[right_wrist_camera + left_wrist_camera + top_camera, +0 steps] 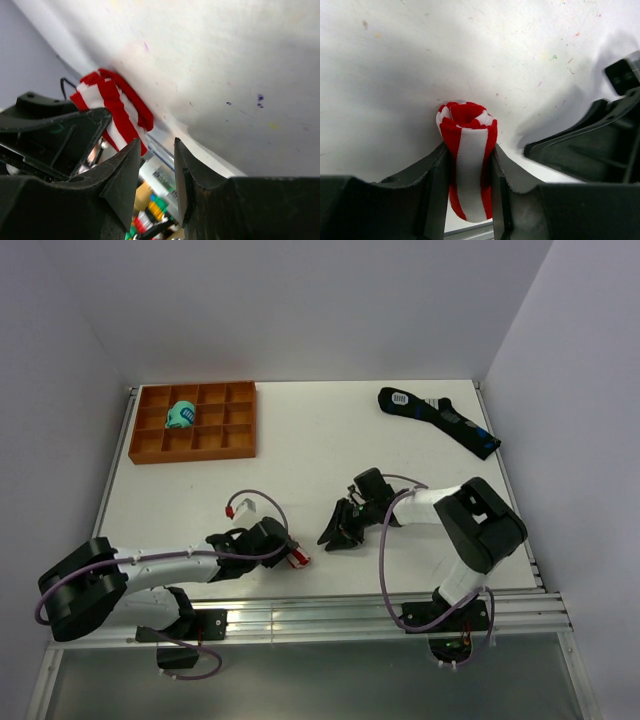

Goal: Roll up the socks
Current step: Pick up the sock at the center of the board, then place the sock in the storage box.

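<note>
The socks [468, 145] are a tight red and white striped roll, standing between the fingers of my left gripper [468, 167], which is shut on them close to the table's near edge. From above, the socks [299, 560] peek out at the tip of the left gripper [289, 552]. My right gripper [335, 530] hovers just to their right, jaws open and empty. Its wrist view shows the socks [114, 107] up and to the left of the right gripper [156, 150], apart from its fingers.
An orange compartment tray [150, 445] at the back left holds a teal sock bundle [181, 415]. A long black sock [440, 420] lies at the back right. A metal rail [330, 615] runs along the near table edge, close to both grippers.
</note>
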`<act>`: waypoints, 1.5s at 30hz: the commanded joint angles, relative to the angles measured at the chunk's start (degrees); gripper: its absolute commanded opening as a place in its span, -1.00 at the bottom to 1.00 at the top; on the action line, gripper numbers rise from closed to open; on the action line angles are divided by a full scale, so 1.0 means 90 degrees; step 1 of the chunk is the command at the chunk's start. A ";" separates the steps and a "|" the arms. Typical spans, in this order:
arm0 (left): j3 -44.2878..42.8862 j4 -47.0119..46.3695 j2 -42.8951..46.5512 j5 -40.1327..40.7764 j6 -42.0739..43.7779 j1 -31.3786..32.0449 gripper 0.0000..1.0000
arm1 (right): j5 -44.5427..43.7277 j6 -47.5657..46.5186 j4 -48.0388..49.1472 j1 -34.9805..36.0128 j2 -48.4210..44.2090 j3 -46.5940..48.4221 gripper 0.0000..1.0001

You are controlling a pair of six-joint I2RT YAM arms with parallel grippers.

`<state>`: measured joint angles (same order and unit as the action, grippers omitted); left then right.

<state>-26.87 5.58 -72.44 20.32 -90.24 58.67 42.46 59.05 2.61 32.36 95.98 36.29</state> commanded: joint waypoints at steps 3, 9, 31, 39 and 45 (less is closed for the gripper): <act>-0.0246 0.0756 0.0519 0.0428 0.0290 -0.0045 -0.99 | -0.0577 -0.0730 -0.1374 -0.0148 -0.0440 0.0654 -0.19; -0.0373 0.1136 0.0929 0.0360 0.0505 -0.0395 -0.99 | -0.0967 -0.1121 -0.1911 -0.0178 -0.0674 0.0957 -0.20; -0.4376 0.1547 -0.1070 -0.0910 0.2693 -0.4497 -0.99 | -0.2031 -0.2527 -0.3385 -0.0246 -0.2051 0.1553 -0.21; -0.6221 0.2260 -0.2885 -0.0510 0.2000 -0.4771 -0.99 | -0.2383 -0.2947 -0.3699 -0.0246 -0.2403 0.1563 -0.22; -0.6417 0.1831 -0.3571 -0.0558 0.1667 -0.4927 -0.99 | -0.2374 -0.3152 -0.3718 -0.0256 -0.2550 0.1466 -0.22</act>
<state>-81.41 22.48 -102.76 14.46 -72.71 15.29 22.17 33.17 -30.06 30.46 75.20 48.47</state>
